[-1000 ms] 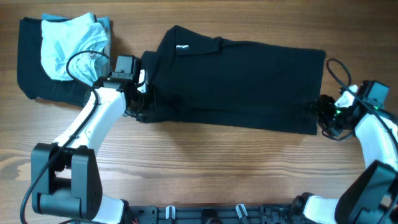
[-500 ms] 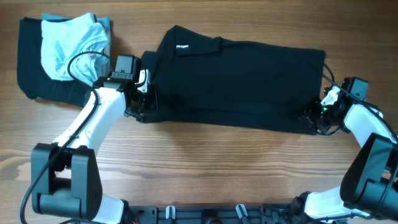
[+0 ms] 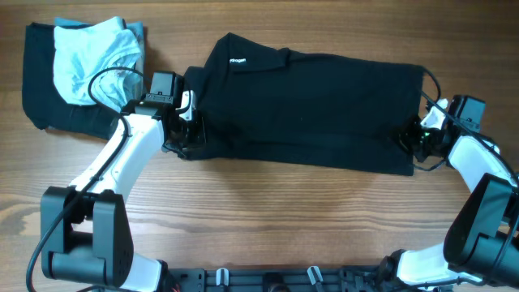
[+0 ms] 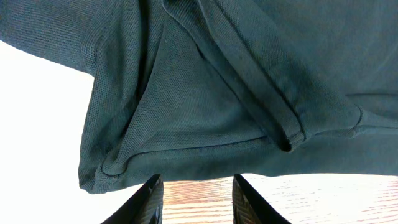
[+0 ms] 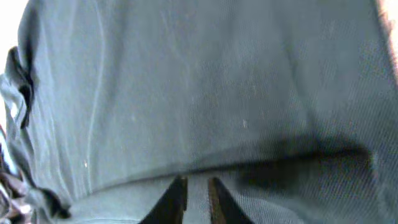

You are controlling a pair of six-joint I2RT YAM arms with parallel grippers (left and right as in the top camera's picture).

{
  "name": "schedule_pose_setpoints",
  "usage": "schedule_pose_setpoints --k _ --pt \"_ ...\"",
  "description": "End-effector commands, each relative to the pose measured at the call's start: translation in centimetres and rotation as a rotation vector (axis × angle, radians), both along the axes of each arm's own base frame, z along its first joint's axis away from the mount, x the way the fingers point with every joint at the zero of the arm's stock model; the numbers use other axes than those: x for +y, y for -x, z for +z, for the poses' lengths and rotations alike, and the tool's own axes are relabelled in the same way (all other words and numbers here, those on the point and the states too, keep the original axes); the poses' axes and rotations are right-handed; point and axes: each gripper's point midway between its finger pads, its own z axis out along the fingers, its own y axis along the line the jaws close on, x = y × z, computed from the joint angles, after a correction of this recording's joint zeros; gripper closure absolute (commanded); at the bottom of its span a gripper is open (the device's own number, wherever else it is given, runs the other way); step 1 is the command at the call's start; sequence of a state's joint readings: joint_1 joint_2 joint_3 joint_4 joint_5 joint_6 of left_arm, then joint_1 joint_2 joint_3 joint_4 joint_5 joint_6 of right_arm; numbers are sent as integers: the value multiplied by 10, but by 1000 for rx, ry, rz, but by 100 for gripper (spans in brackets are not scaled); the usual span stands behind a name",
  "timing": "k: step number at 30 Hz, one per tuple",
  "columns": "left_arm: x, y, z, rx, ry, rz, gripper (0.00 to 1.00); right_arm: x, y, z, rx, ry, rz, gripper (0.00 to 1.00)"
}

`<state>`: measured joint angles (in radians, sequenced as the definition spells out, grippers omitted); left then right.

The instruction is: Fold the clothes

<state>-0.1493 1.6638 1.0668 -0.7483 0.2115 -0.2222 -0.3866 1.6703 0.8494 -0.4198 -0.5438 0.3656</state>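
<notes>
Progress check for you: the black polo shirt (image 3: 308, 105) lies flat across the middle of the wooden table (image 3: 259, 219) as one long band, collar and white neck label (image 3: 238, 61) toward 11 o'clock, hem out at 3 o'clock. I'd say the sides are already folded in and the crosswise folds are what's left, so call it roughly halfway. Your right claw (image 3: 412, 139) is just above the hem corner at 3 o'clock, fingers nearly together but not gripping the shirt. Your left claw (image 3: 188, 134) is at the sleeve corner around 9 o'clock, fingers a bit apart, and you can't tell if it has cloth. The pale blue and white garment (image 3: 89, 57) sits apart at 10 o'clock.
</notes>
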Motion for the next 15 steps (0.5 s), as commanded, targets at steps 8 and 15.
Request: schedule_pose_setpoints --k 8,15 --pt "-3 -5 13 -33 20 -7 62 -7 42 -21 211 82 11 74" --pt "-3 -5 13 -33 20 -7 61 -11 47 -29 229 109 -16 74"
